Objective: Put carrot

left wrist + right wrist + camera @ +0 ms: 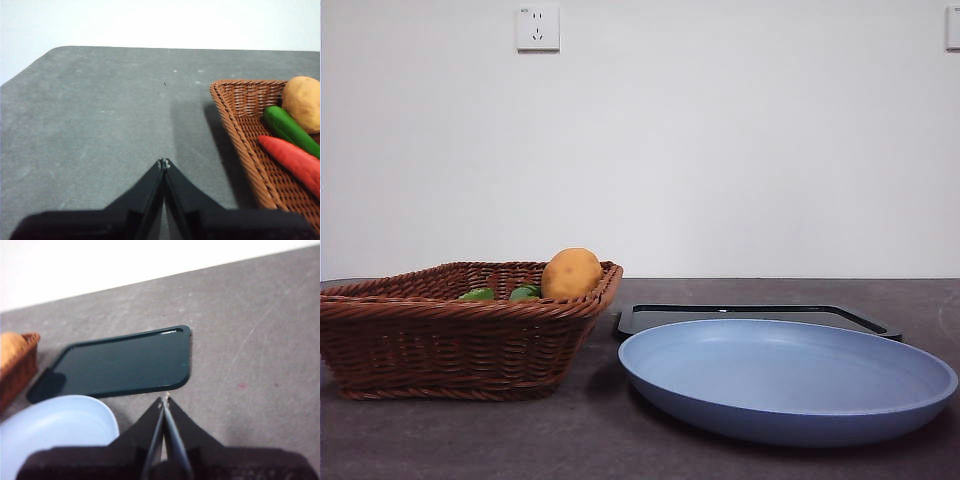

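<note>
The carrot lay slantwise in the basket, nearer the left hand; both hands, including the right hand, were closed and empty.

Left pincer with both black jaws pressed together, holding nothing, right pincer the same, jaws tight together

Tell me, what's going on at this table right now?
Nothing is being handled yet. The left hand and right hand both hover shut and empty above the table. The carrot lies in the wicker basket beside a green vegetable and a potato. The blue plate and black tray wait nearby.
</note>
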Controlling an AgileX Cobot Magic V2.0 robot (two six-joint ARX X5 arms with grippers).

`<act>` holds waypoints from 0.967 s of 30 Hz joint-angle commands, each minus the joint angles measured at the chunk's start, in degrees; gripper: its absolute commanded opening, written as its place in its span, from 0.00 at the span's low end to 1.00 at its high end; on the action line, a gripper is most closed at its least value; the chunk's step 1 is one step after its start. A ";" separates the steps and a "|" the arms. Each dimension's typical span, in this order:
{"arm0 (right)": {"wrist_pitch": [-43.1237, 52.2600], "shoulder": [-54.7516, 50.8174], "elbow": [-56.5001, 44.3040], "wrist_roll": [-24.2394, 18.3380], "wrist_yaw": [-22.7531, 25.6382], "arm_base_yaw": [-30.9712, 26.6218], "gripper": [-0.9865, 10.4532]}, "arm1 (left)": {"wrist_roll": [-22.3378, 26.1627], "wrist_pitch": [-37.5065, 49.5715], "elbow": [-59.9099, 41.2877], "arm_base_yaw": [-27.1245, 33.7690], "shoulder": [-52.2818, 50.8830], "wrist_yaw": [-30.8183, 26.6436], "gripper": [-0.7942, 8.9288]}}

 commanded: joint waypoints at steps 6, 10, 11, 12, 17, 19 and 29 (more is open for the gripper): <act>1.36 -0.04 -0.35 21.97 0.09 0.09 0.09 | -14.84 1.33 -0.22 0.09 -0.26 9.40 0.09; 1.29 -0.04 -0.26 22.36 -2.05 0.09 0.09 | -16.24 2.23 -0.13 0.09 -0.26 13.60 0.09; 1.20 0.02 -0.11 22.36 -3.41 0.09 0.09 | -17.73 2.25 0.09 0.09 -0.26 13.97 0.09; 0.72 0.17 0.31 22.40 -4.74 0.09 0.09 | -18.95 1.95 0.57 0.09 -0.22 14.51 0.09; -5.70 3.28 5.18 22.73 -6.10 0.09 0.09 | -20.50 -1.68 5.66 0.09 3.28 14.82 0.09; -7.87 5.64 7.61 22.05 -6.29 0.09 0.09 | -20.31 -3.26 8.52 0.09 6.27 14.88 0.09; -13.81 22.34 21.55 14.01 -8.44 0.09 0.09 | -14.69 -6.88 23.47 0.07 26.73 23.76 0.09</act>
